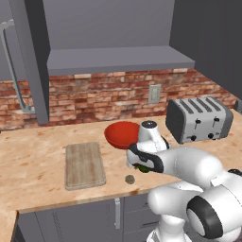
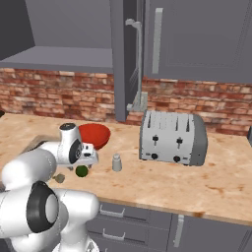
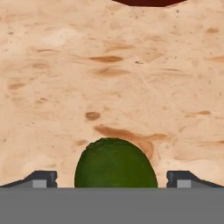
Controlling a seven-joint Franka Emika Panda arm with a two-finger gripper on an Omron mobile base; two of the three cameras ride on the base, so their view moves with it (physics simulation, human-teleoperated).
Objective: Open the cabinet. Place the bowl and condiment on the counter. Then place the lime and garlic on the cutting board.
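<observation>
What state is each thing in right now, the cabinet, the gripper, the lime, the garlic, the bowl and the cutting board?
cabinet: open.
gripper: open, straddling the lime.
lime: on the counter, not gripped.
garlic: on the counter.
bowl: upright on the counter.
cutting board: bare.

On the surface [image 1: 38,160] I see the board [image 1: 84,165] at left, the bowl [image 1: 121,133] behind and right of it, the toaster [image 1: 198,119] further right. The garlic [image 1: 129,179] lies right of the board's near corner, the lime [image 3: 115,164] just beyond, between my gripper's [image 3: 112,178] fingertips. A shaker [image 2: 116,162] stands between bowl and toaster.
</observation>
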